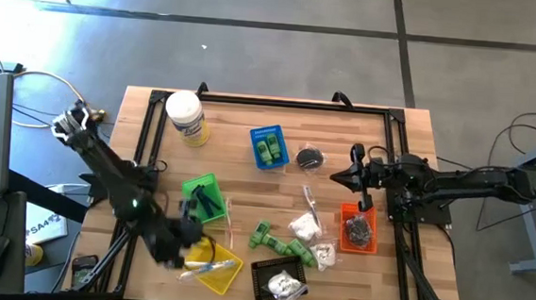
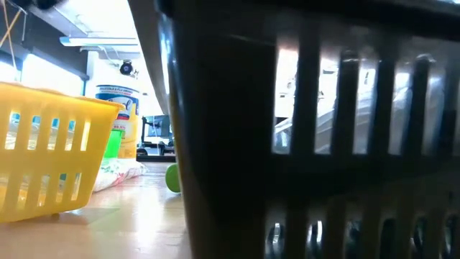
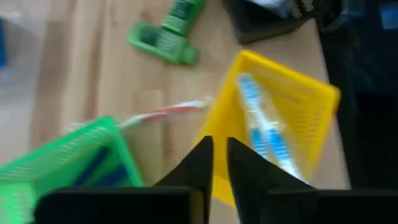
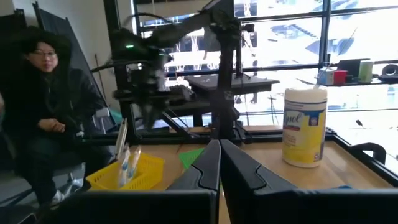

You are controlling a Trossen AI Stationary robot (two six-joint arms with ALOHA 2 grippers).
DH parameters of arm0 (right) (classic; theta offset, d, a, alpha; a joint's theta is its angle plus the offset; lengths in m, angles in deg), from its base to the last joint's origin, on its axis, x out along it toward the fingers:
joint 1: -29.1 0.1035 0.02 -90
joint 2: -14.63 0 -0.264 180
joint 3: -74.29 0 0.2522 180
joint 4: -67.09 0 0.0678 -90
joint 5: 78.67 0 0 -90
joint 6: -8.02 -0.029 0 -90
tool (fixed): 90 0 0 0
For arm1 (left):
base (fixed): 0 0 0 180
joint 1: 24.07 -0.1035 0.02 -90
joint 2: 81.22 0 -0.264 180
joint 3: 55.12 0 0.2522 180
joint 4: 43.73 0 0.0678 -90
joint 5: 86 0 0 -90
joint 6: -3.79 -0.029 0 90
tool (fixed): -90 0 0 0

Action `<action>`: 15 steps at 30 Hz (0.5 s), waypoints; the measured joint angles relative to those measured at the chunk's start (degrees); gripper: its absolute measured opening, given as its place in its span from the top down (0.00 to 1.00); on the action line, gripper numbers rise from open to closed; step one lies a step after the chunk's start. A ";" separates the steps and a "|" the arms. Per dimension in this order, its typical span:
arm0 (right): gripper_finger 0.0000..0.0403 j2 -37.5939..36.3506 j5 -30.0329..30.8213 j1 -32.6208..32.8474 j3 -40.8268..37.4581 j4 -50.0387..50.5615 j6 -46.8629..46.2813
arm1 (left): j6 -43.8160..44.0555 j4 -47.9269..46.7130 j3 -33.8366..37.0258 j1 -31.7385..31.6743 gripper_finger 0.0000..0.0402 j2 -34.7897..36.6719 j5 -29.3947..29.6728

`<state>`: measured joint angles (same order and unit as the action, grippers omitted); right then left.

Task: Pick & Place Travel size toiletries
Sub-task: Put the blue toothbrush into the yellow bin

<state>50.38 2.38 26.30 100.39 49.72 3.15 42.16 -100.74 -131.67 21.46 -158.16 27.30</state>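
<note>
- Left gripper (image 3: 216, 163) hangs over the yellow basket (image 1: 214, 269) near the table's front edge; its fingers stand a narrow slit apart, gripping nothing. Thin blue-and-white sticks (image 3: 264, 127) lie in that basket.
- Green basket (image 1: 202, 198) sits just beside it.
- Green bottles (image 1: 282, 245) and white packets (image 1: 304, 227) lie loose mid-table on the wooden table (image 1: 240, 143).
- Right gripper (image 4: 219, 163), fingers pressed together and empty, waits above the orange basket (image 1: 357, 229).
- Beyond the table: a seated person (image 4: 46, 102) and large windows.
</note>
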 joint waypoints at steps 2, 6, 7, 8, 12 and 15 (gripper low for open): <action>1.00 0.02 -0.05 -0.25 0.00 0.02 -0.02 | 3.48 -3.58 -5.87 1.20 0.82 -4.70 -0.50; 1.00 0.17 -0.23 -0.34 0.00 -0.01 -0.56 | 9.94 -10.31 -14.13 1.40 0.67 -12.12 -3.91; 1.00 0.17 -0.23 -0.34 0.00 -0.18 -0.97 | 10.92 -10.58 -15.17 1.37 0.63 -13.68 -5.05; 1.00 0.17 -0.22 -0.34 0.00 -0.46 -1.14 | 11.28 -10.21 -15.93 1.34 0.60 -15.06 -6.49; 1.00 0.17 -0.19 -0.34 0.00 -0.62 -1.11 | 11.12 -8.14 -17.70 1.35 0.50 -19.33 -9.69; 1.00 0.17 -0.19 -0.34 0.00 -0.64 -1.07 | 11.69 -7.17 -17.92 0.75 0.48 -21.76 -10.22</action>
<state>50.55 2.18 25.97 100.39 49.08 2.08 53.84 -107.92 -149.59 22.21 -179.92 17.08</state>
